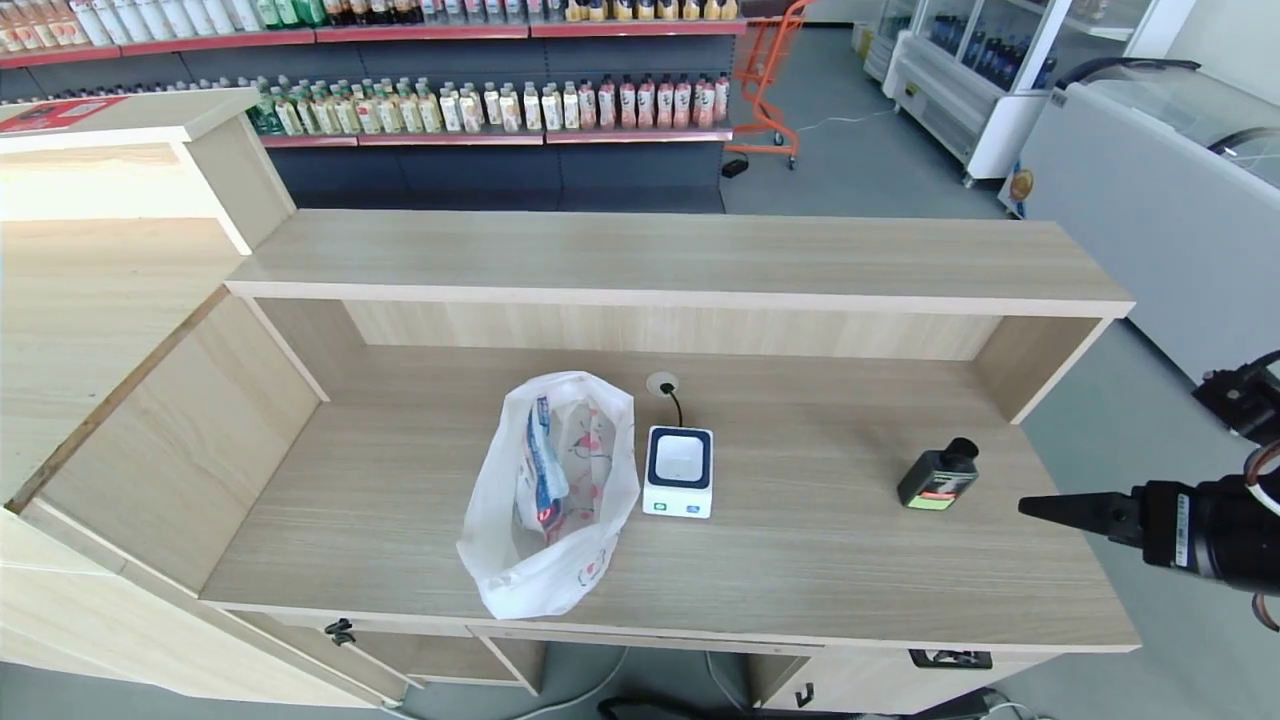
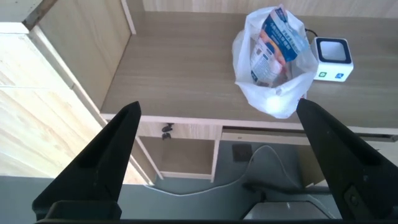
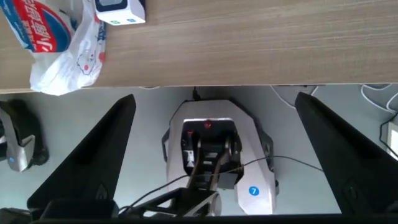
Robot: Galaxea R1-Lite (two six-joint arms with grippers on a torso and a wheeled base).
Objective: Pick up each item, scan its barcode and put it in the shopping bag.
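Left gripper (image 2: 217,163): jaws spread wide and empty, held off the counter's (image 1: 800,580) front edge.
Shopping bag (image 1: 548,492): white plastic, mid-counter, mouth gaping to receive items; 1 packet (image 1: 540,465) inside.
Scanner (image 1: 679,470): just beside the bag, window up for barcodes.
Bottle (image 1: 938,476): dark, near the counter's right edge, likely unscanned.
Right gripper (image 1: 1040,507): jaws wide, empty; the bottle sits well away from the fingertips, not between them.

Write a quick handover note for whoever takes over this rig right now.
Left gripper open, empty, in front of the counter.
Right gripper open, empty, at the counter's right end.
Shopping bag lies beside the scanner, a packet already inside.
Left to do: pick up the bottle, scan it, bag it.
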